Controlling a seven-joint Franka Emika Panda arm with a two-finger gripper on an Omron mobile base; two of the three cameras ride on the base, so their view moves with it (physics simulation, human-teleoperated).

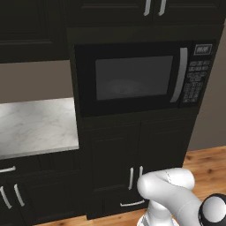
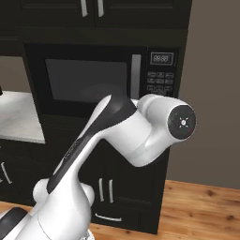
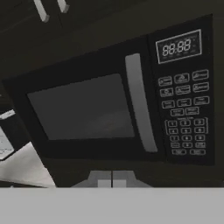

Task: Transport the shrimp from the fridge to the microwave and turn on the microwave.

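One black built-in microwave [image 3: 118, 105], door shut, straight ahead of hand; silver handle [image 3: 141, 103] centre; hand's opening indiscernible.

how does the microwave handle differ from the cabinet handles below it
The microwave handle is one long, wide, curved bar; the cabinet handles are short, thin pulls. The microwave handle stands alone beside the keypad; the cabinet handles come as an upright pair, with a third one lying level lower down. All are silver against black fronts.
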